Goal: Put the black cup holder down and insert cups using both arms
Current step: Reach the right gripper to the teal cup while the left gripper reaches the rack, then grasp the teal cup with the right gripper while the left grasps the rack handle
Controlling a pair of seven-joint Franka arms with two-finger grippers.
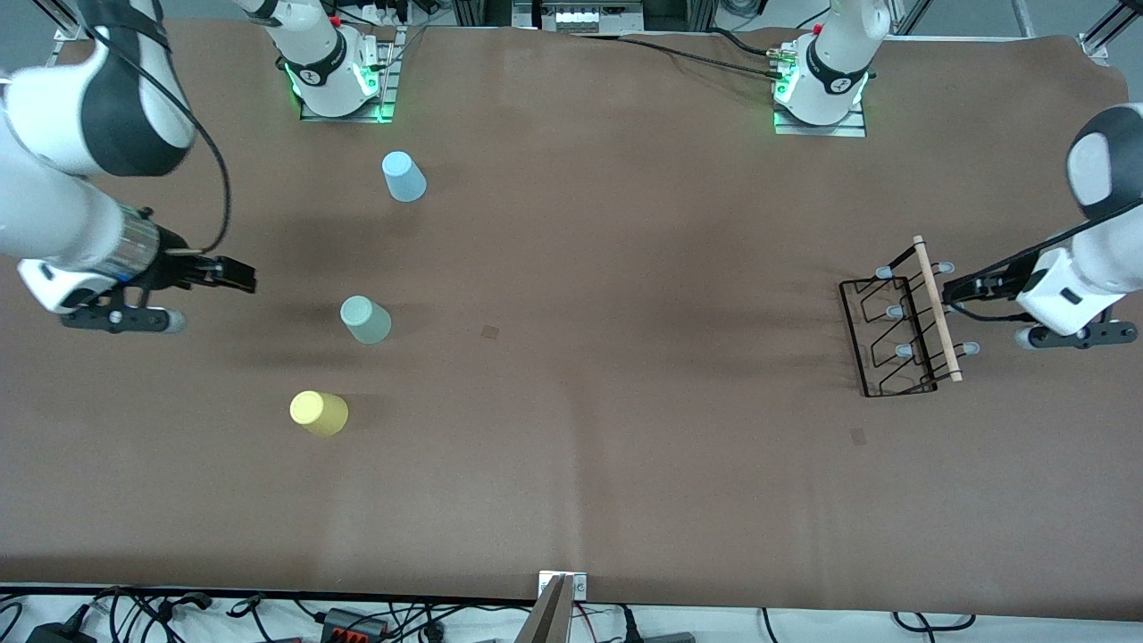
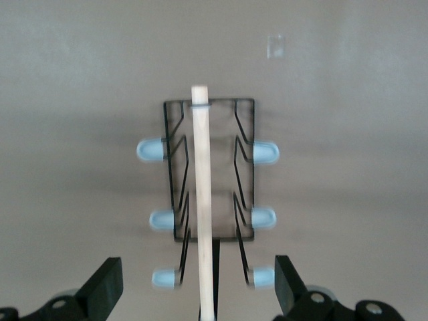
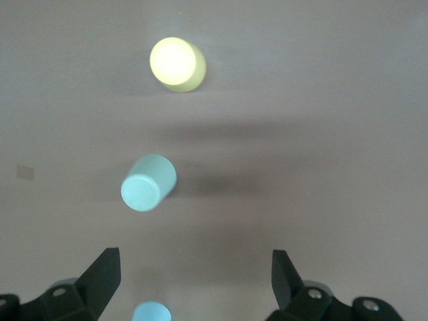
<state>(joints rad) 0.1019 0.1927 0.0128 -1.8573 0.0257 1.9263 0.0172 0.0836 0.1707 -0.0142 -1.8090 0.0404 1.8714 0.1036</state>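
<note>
The black cup holder (image 1: 897, 330) stands on the brown table toward the left arm's end, its wooden rod handle (image 1: 936, 308) on top. My left gripper (image 1: 954, 290) is open and empty, just beside the handle. In the left wrist view the holder (image 2: 210, 174) lies below my left gripper (image 2: 198, 284), with the rod between the spread fingers. Three cups stand toward the right arm's end: light blue (image 1: 404, 176), pale green (image 1: 365, 320), yellow (image 1: 319, 413). My right gripper (image 1: 239, 276) is open and empty, in the air beside them. The right wrist view shows my right gripper (image 3: 194, 267) with the yellow (image 3: 176, 64), pale green (image 3: 148, 182) and light blue (image 3: 151, 313) cups.
Two small tape marks lie on the table, one near the middle (image 1: 490, 331) and one nearer the front camera than the holder (image 1: 858, 436). The arm bases (image 1: 339, 80) (image 1: 821, 89) stand along the table's edge farthest from that camera.
</note>
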